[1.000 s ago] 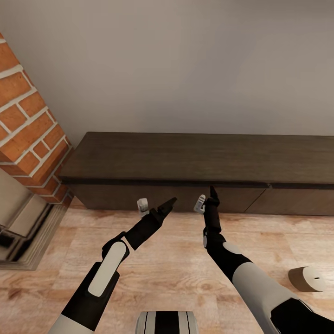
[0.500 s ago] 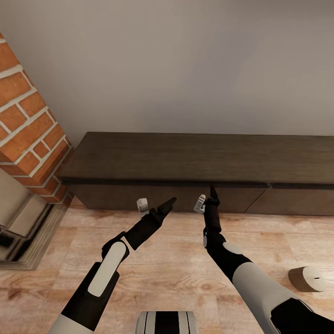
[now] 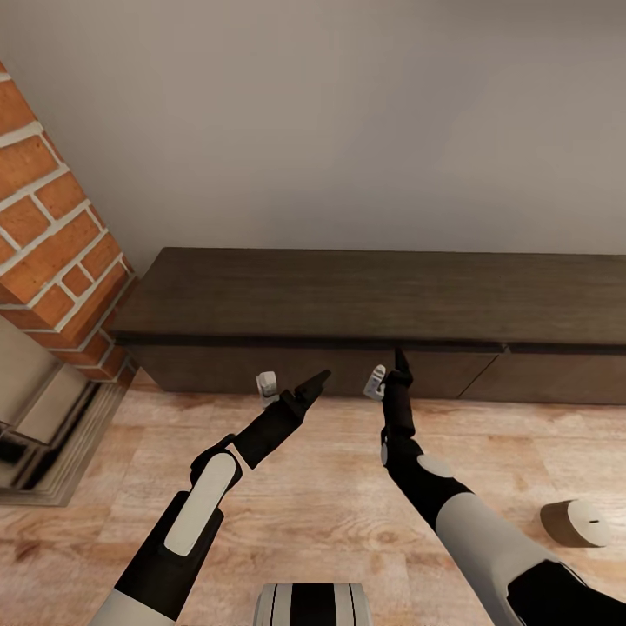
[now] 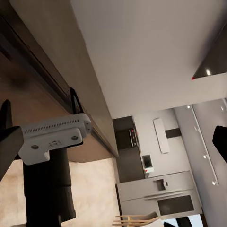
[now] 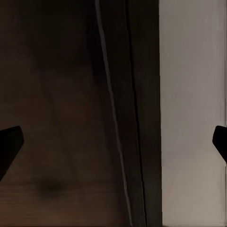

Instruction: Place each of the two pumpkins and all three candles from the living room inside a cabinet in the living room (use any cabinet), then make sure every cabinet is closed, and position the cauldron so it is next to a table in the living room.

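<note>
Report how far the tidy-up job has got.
Done: nothing visible; the cabinet has its fronts closed. In hand: both grippers are open and empty, the left gripper and right gripper raised at the cabinet front. Left: a candle stands on the floor; opening, loading and the other items remain.

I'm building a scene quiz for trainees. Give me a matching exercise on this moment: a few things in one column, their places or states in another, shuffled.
Things:
1. long dark brown wooden cabinet
2. stubby beige candle
3. red brick column
4. right gripper

Places or states:
A. standing upright on the wooden floor
B. open and empty at the cabinet's front
C. left of the cabinet
D. against the wall, drawers shut

Pairs: 1-D, 2-A, 3-C, 4-B
</note>
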Tool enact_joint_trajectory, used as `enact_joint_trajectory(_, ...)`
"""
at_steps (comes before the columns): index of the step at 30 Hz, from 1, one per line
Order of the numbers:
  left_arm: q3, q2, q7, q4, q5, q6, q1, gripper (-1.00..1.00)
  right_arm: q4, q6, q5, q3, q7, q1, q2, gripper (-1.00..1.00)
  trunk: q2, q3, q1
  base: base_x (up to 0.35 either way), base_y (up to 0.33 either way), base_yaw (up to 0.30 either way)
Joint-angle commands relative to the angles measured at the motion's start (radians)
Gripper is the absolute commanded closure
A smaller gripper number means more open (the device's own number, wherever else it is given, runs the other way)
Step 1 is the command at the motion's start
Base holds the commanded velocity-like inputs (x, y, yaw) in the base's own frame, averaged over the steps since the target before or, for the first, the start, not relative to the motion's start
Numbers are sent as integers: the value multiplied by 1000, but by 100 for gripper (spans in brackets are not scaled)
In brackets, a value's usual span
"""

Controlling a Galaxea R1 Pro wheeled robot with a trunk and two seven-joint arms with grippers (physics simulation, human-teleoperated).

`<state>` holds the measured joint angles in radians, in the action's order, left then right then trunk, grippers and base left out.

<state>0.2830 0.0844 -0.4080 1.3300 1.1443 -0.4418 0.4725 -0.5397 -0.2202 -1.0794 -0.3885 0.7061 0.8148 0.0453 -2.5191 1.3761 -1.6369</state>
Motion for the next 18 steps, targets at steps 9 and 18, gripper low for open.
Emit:
enact_joint_trajectory(9, -1, -3, -1, 2, 2, 0, 0, -100, 1, -3, -8, -2, 4, -4, 1, -100, 0, 8, -1, 0, 0, 0)
enact_joint_trajectory(18, -1, -3, -1, 2, 3, -1, 0, -100, 1, -4, -9, -4, 4, -6, 2, -100, -3, 43, -5, 0, 0, 0)
